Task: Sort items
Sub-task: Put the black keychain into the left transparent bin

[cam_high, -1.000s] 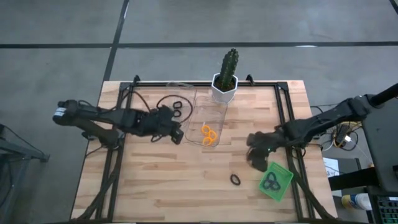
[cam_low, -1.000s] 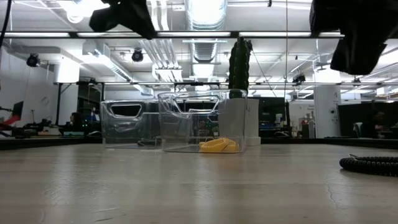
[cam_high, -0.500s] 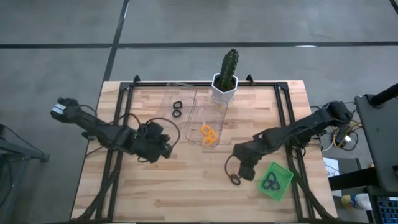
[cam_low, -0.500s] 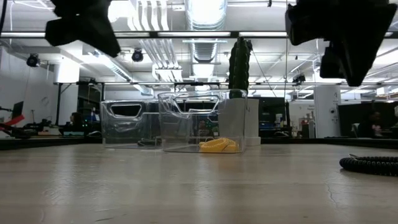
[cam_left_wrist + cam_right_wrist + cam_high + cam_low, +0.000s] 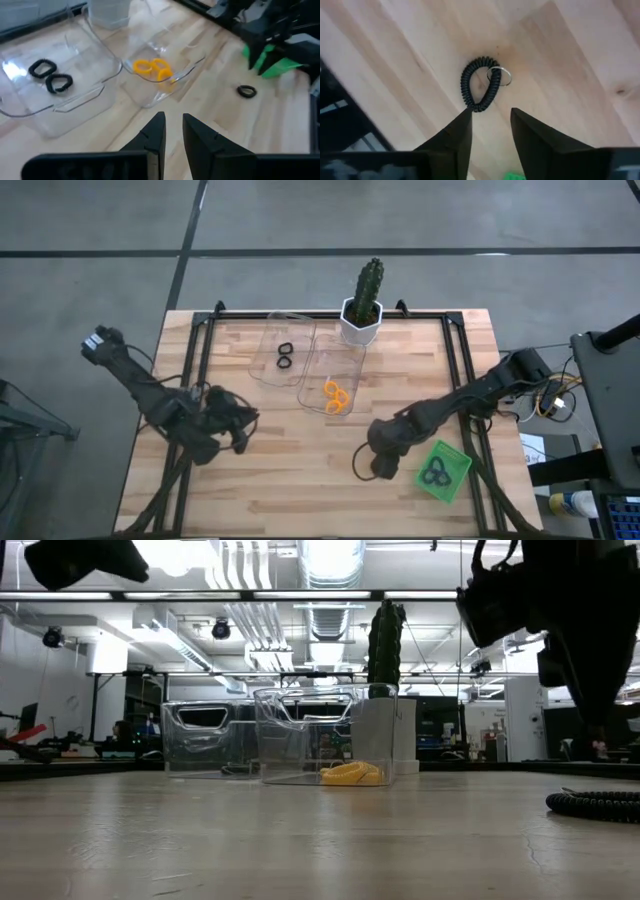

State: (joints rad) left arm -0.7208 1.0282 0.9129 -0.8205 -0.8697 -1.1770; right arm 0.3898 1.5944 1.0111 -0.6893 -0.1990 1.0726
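A loose black coiled loop (image 5: 479, 85) with a small metal ring lies flat on the wood; it also shows in the low view (image 5: 595, 803) and the left wrist view (image 5: 246, 91). My right gripper (image 5: 490, 120) hovers over it, open, with a fingertip on either side of its near end and no contact; in the high view my right gripper (image 5: 378, 463) hides the loop. Orange loops (image 5: 336, 396) lie in one clear tray, two black loops (image 5: 285, 355) in the other, and dark loops (image 5: 434, 473) in the green tray. My left gripper (image 5: 238, 433) waits near the table's left side, open by a narrow gap.
The two clear trays (image 5: 318, 345) stand side by side at the far middle, next to a cactus in a white pot (image 5: 362, 315). The green square tray (image 5: 455, 460) sits by the near right corner, close to my right arm. Bare wood lies between the arms.
My left gripper has drawn back from the clear trays toward the table's left and near edges. My right gripper has moved from beside the green tray toward the left and near edge, ending over the loose black loop. The loops have stayed where they were.
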